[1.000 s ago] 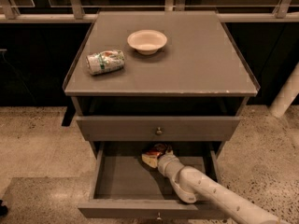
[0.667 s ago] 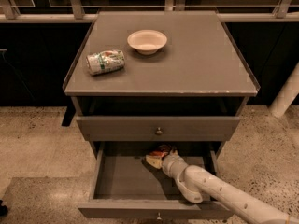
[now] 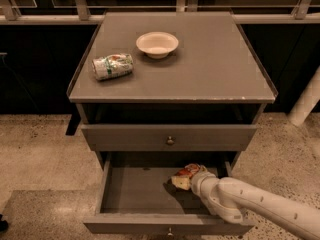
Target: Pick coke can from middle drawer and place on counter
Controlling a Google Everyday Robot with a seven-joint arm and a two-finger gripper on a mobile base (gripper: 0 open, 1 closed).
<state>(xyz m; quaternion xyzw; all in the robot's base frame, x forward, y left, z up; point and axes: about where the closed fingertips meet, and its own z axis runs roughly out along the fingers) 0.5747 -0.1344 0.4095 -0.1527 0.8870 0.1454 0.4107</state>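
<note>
Camera view, looking down on a matte grey cabinet. Up top, the counter (image 3: 215,71): broad, flat, square, with a thin edge and small chips along the near side. On it, far centre, a shallow round cream bowl (image 3: 157,44). Left of that and well apart, a green-and-white patterned can (image 3: 113,66) lying on its side.

Under the counter, a dark open recess, then a closed grey drawer front (image 3: 125,136) with a small round metal knob (image 3: 170,140). Below, the middle drawer (image 3: 137,191) pulled out toward the near side: wide, shallow, low side walls, smooth flat grey floor.

Inside, on the far right part of that floor: the coke can (image 3: 181,178), red with pale markings, tipped at an angle. Right against its right side, the gripper (image 3: 194,176), at the tip of a white arm (image 3: 260,206) with smooth rounded casing. Arm reaching in from near right and covering the drawer's near right corner.

Jaw state: closed. The can is gripped, not merely touched.

Closed drawer front directly above the far end of the open drawer.

Around: speckled stone floor (image 3: 40,149), white post (image 3: 306,101) at right, metal railing (image 3: 80,1) behind the cabinet.
</note>
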